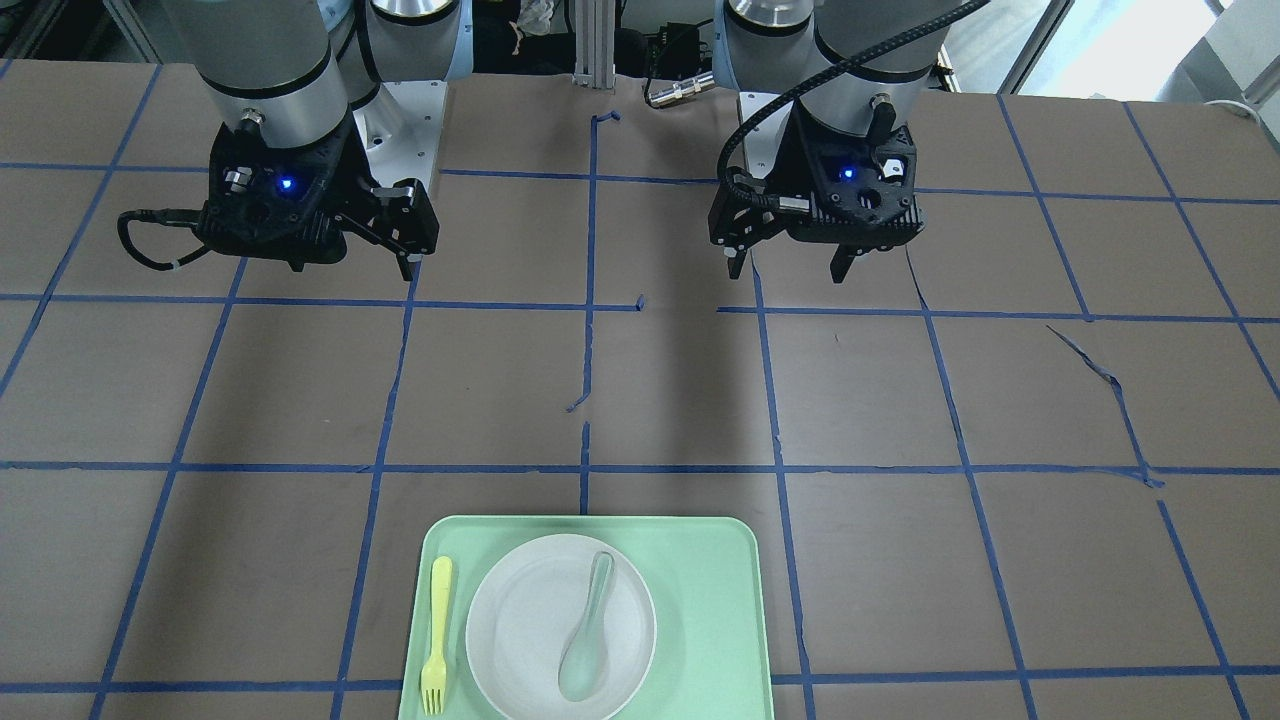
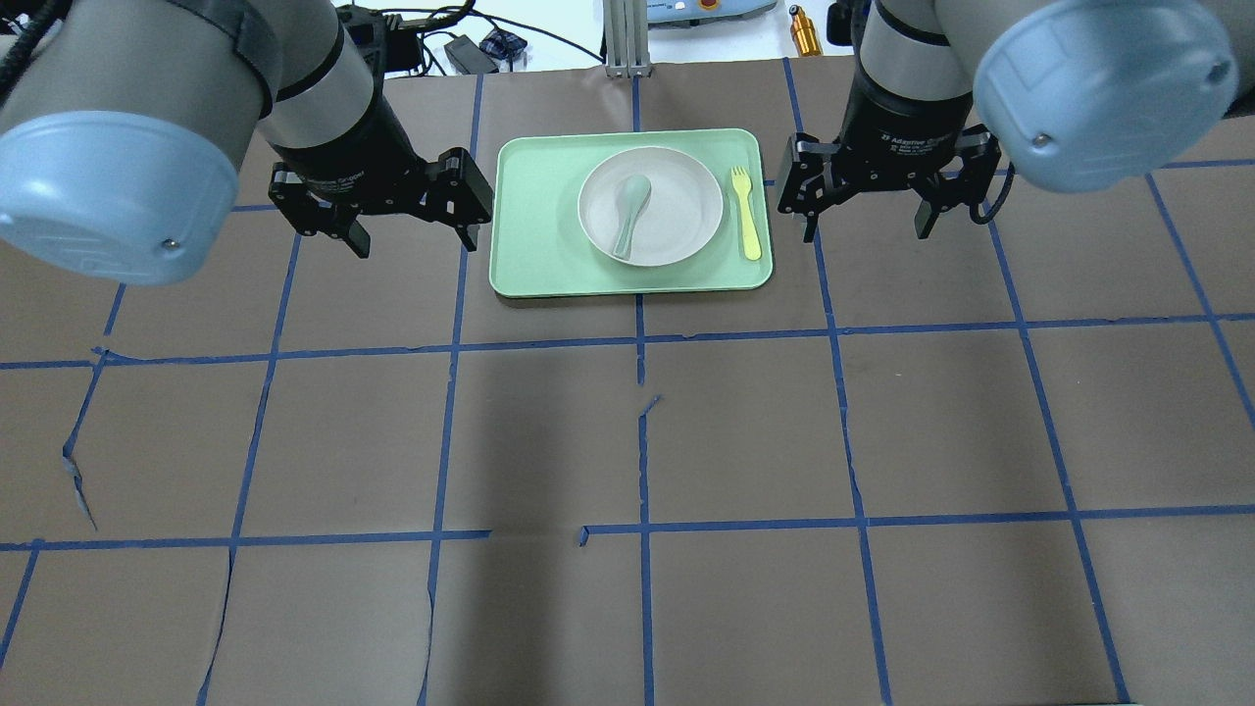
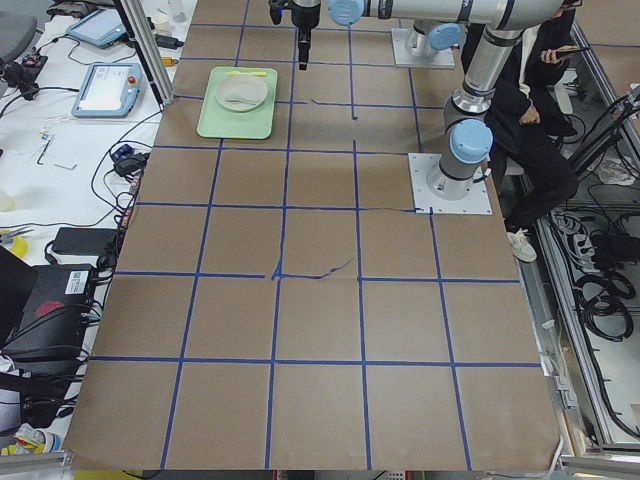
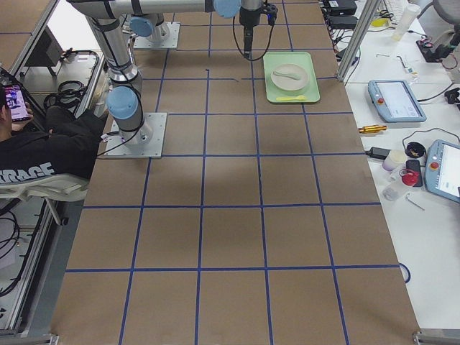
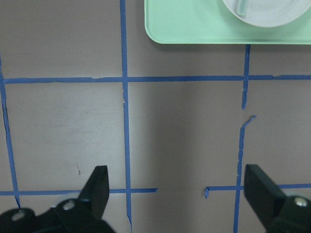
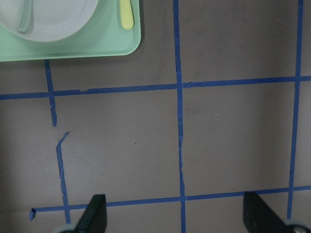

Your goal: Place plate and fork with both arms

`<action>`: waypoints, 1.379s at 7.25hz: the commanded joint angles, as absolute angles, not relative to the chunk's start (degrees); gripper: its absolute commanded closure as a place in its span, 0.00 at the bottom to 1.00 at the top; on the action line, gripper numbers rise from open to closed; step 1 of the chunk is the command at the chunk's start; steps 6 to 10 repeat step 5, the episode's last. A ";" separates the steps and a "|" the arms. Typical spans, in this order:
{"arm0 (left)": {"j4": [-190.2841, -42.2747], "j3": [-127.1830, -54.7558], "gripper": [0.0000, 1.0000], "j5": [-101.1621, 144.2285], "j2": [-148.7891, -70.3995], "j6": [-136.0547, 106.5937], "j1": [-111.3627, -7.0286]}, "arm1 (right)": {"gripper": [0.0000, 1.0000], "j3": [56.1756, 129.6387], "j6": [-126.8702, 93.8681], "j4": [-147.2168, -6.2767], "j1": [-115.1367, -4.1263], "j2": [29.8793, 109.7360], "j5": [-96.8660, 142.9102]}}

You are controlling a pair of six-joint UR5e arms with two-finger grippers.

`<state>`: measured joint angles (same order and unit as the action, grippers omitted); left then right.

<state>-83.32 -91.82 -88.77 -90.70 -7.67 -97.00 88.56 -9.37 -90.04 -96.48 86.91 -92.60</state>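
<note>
Two sets, left fingers (image 2: 355,240) and right fingers (image 2: 810,221): both spread, empty, flanking the tray (image 2: 529,255) on the desk (image 2: 627,441). Plate (image 2: 681,206) sits on tray with spoon (image 2: 627,211) lying in it; fork (image 2: 745,211) just beside. Risks: spoon slides off if plate tilts; flat fork slips a shallow pinch.

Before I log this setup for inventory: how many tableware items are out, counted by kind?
tray: 1
plate: 1
fork: 1
spoon: 1
Total: 4
</note>
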 commanded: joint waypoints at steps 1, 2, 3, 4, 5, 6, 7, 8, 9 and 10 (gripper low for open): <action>-83.32 -91.76 0.00 -88.86 -90.35 -7.56 -96.60 | 0.00 88.94 -9.40 -89.74 -96.42 87.10 -92.55; -82.36 -91.41 0.00 -88.77 -90.53 -7.04 -96.33 | 0.00 88.86 -9.40 -90.00 -96.42 87.10 -92.37; -80.00 -91.15 0.00 -88.77 -90.70 -6.94 -96.33 | 0.00 88.60 -9.49 -90.00 -96.33 87.10 -92.37; -79.98 -91.14 0.00 -89.90 -90.79 -6.94 -96.33 | 0.00 88.59 -9.49 -89.91 -96.15 87.19 -92.37; -79.89 -91.14 0.00 -90.87 -90.88 -7.03 -96.33 | 0.00 88.59 -9.49 -90.09 -96.15 87.19 -92.37; -79.89 -91.14 0.00 -90.87 -90.88 -7.03 -96.33 | 0.00 88.59 -9.49 -90.09 -96.15 87.19 -92.37; -79.89 -91.14 0.00 -90.87 -90.88 -7.03 -96.33 | 0.00 88.59 -9.49 -90.09 -96.15 87.19 -92.37; -79.89 -91.14 0.00 -90.87 -90.88 -7.03 -96.33 | 0.00 88.59 -9.49 -90.09 -96.15 87.19 -92.37; -79.89 -91.14 0.00 -90.87 -90.88 -7.03 -96.33 | 0.00 88.59 -9.49 -90.09 -96.15 87.19 -92.37; -79.89 -91.14 0.00 -90.87 -90.88 -7.03 -96.33 | 0.00 88.59 -9.49 -90.09 -96.15 87.19 -92.37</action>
